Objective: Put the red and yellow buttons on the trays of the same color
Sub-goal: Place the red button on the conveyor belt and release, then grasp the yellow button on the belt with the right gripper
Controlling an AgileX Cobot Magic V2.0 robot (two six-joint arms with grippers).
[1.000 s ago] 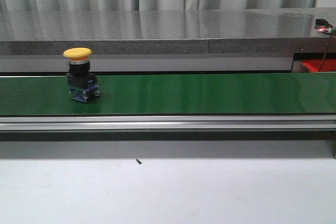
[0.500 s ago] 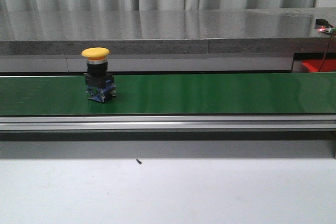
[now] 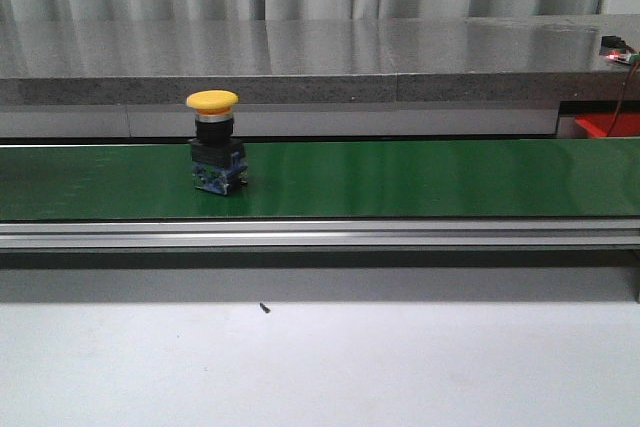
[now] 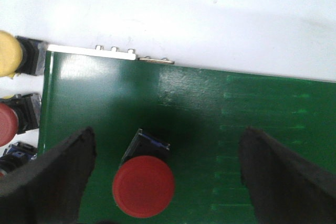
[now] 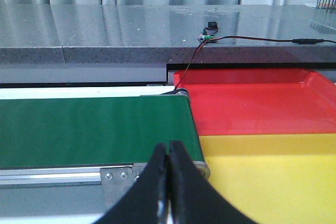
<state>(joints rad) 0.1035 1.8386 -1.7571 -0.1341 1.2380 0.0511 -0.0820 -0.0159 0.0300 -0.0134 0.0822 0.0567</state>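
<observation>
A yellow button (image 3: 213, 139) with a black and blue base stands upright on the green belt (image 3: 420, 177), left of the middle in the front view. My left gripper (image 4: 167, 179) is open above the belt's end, with a red button (image 4: 143, 184) standing between its fingers, touching neither. More buttons, a yellow one (image 4: 9, 53) and a red one (image 4: 7, 124), lie off the belt's edge. My right gripper (image 5: 168, 153) is shut and empty near the belt's other end, beside the red tray (image 5: 252, 106) and the yellow tray (image 5: 268, 174).
A grey counter (image 3: 300, 57) runs behind the belt. A cable with a small connector (image 5: 207, 36) lies on it above the red tray. A white table (image 3: 320, 367) lies in front of the belt's aluminium rail (image 3: 320, 235).
The yellow button has travelled to the right along the belt, still upright. Neither gripper shows in the earlier frames.
</observation>
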